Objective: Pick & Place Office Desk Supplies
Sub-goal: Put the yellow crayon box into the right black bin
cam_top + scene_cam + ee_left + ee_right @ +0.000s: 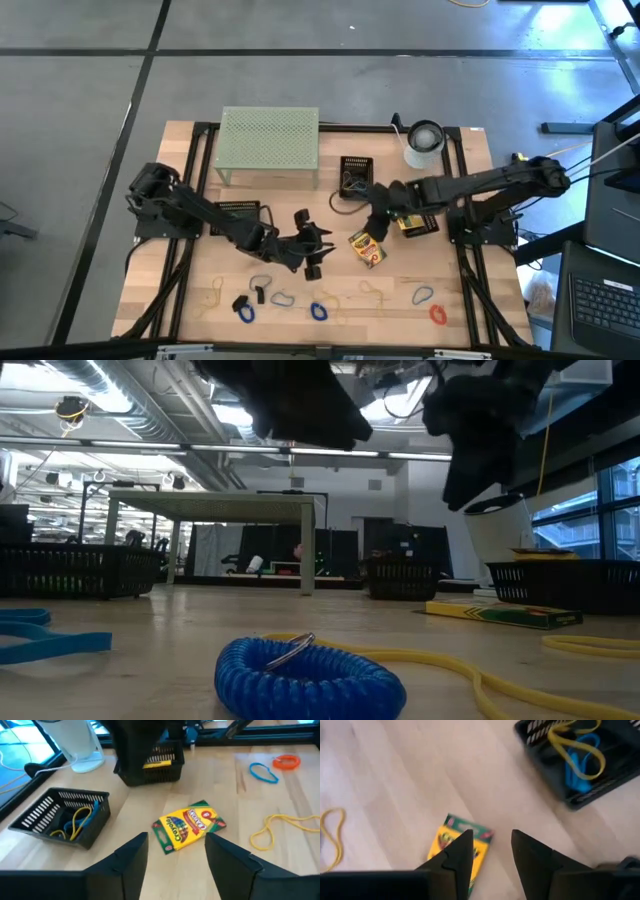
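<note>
A blue coiled loop clip [308, 678] lies nearest in the low view, on the worktop [200, 300], with yellow rubber bands [480, 680] trailing beside it; farther off, toward the middle of the worktop, a crayon box [367, 248] lies flat and tilted, touching nothing; a second crayon box [159, 764] sits in a black basket [418, 222] on the right; another small black basket [355, 172] at the far middle already holds yellow and blue bands. The left end effector [175, 855] hangs just left of the loose crayon box with its fingers about half open and empty; the right end effector [492, 852] hovers above that box, fingers parted a moderate way, holding nothing. The box looks light, stiff cardboard with a glossy face that may slip; I would pinch it across its narrow width, on the long edges, gently enough not to crush it. The loop clips look springy and soft, the bands limp and thin, best pinched at one strand.
</note>
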